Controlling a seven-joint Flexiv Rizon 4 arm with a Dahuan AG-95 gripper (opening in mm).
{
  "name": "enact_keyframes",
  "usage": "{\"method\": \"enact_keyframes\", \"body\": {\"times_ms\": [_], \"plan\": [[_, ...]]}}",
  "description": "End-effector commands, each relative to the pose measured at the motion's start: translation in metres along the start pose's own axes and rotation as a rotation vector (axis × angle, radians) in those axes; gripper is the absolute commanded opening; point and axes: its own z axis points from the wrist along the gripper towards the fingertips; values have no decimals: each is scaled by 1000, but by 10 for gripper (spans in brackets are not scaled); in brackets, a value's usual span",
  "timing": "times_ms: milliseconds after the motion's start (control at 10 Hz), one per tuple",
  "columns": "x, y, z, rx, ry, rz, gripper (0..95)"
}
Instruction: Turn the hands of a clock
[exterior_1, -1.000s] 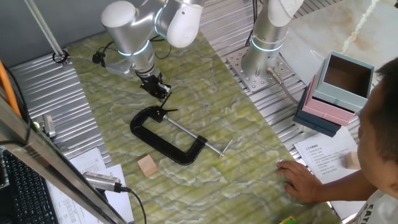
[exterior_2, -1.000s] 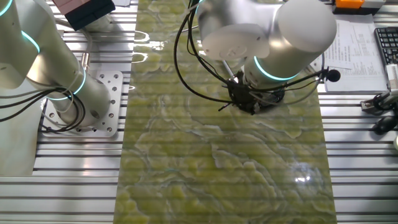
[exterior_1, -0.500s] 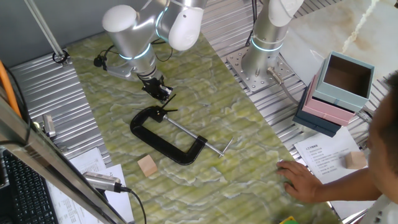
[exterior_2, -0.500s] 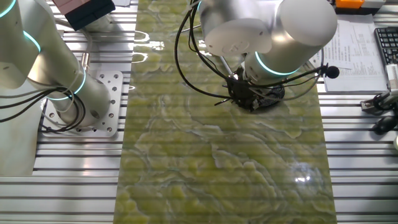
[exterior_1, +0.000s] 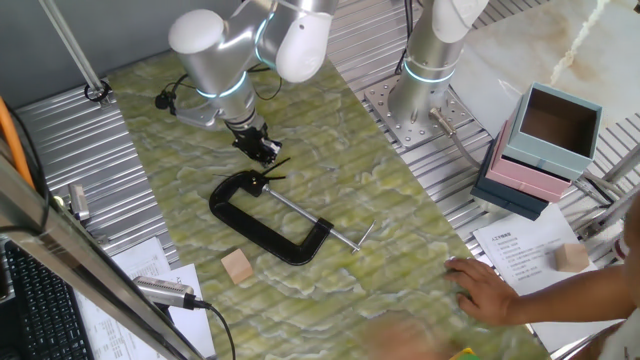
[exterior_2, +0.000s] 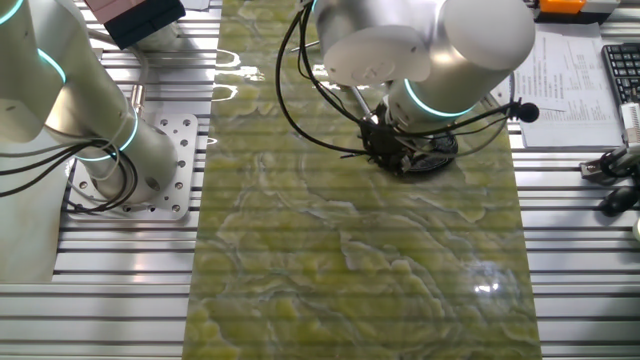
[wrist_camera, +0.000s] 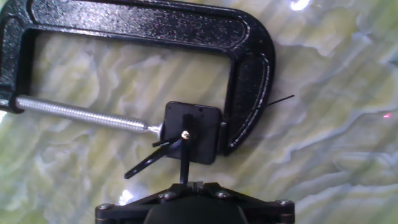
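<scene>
Over the green mat (exterior_1: 400, 240), the gripper (wrist_camera: 186, 184) fingers are closed; pressing sideways could bend the hands (wrist_camera: 163, 151) or shift the clamp (wrist_camera: 155, 28).

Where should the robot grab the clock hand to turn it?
Probably the wider hand, near its free tip, away from the brass hub. Come straight down from above: it lies flat, sticking out past the black case, and the C-clamp blocks the other side.

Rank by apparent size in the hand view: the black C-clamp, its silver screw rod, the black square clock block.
1. Black C-clamp
2. Silver screw rod
3. Black square clock block
</scene>
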Motion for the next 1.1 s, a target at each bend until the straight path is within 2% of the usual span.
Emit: {"method": "enact_keyframes", "body": {"times_ms": [100, 500, 1100], "plan": [[-3, 3, 1, -4, -2, 7, 0], [-13, 14, 5, -6, -3, 29, 0], [-23, 25, 3, -5, -1, 51, 0]]}}
